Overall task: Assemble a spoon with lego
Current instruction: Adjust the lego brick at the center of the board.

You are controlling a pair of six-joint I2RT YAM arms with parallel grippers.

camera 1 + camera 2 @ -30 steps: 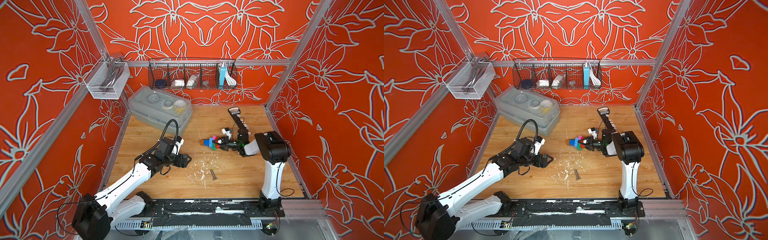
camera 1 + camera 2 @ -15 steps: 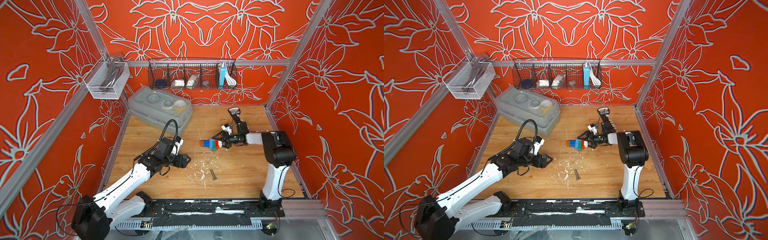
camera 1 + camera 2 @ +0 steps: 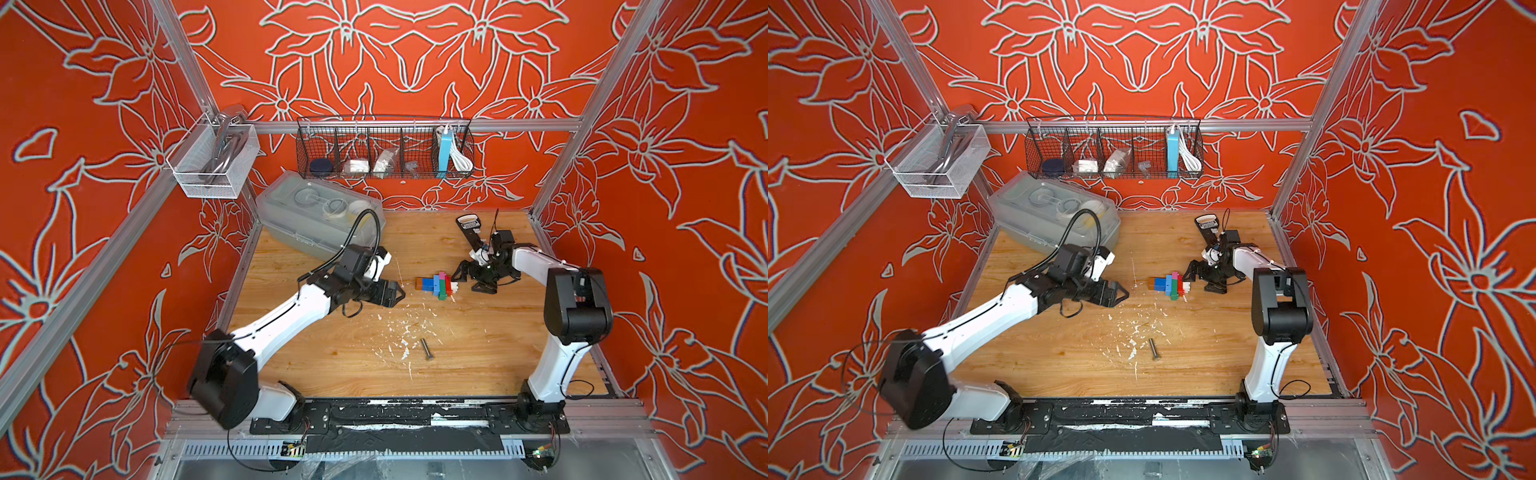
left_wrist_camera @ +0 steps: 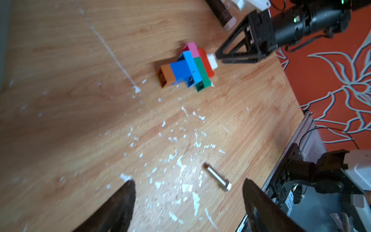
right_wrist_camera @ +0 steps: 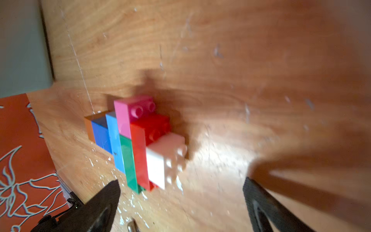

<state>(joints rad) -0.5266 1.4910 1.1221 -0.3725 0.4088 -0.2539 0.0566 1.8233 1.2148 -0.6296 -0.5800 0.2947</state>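
Now: the spoon (image 3: 437,284) lay flat on the wooden table (image 3: 478,353), all bricks joined, with the brown stem end toward the left arm and the white brick toward the right. Just beside the spoon's white end sat the right gripper (image 3: 467,280), fingers spread wide, not touching it. Near the stem end sat the left gripper (image 3: 398,296), fingers apart and empty. Judged: the build looked complete, so neither arm needed a hold, and lying flat it could not topple. A bolt (image 3: 427,349) lay well apart from the spoon.
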